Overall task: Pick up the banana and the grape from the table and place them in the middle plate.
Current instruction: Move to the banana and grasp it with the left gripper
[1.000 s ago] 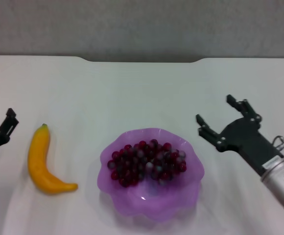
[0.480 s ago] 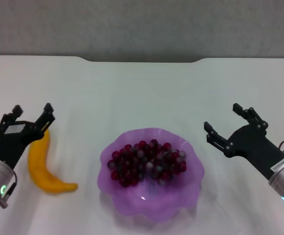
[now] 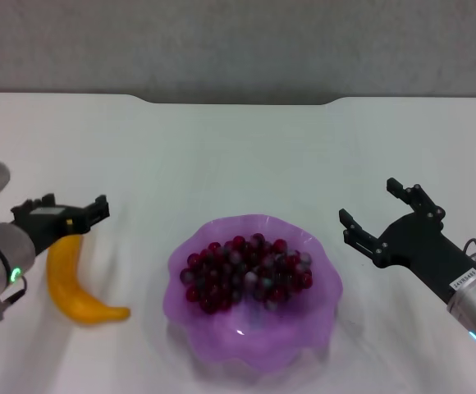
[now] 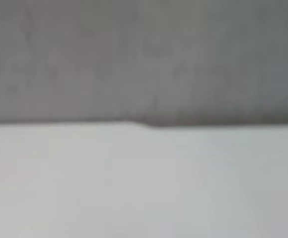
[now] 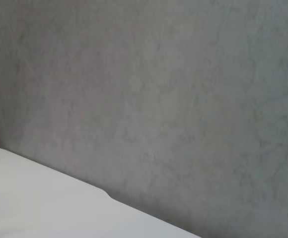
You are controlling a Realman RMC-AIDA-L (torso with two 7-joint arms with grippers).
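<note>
The yellow banana [image 3: 71, 287] lies on the white table [image 3: 238, 156] left of the purple scalloped plate [image 3: 254, 351]. The bunch of dark red grapes [image 3: 246, 272] lies inside the plate. My left gripper [image 3: 74, 205] is open and empty, over the banana's stem end, which it hides. My right gripper [image 3: 370, 203] is open and empty, just right of the plate. Both wrist views show only the table and the grey wall, none of the task's things.
The table's notched far edge [image 3: 238, 102] meets the grey wall [image 3: 238, 41]. The left wrist view shows the table [image 4: 144, 188] below the wall, and the right wrist view shows one corner of the table [image 5: 44, 203].
My left gripper has come in from the left edge to above the banana's stem end. My right gripper has drawn back a little from the plate, down and to the right.
</note>
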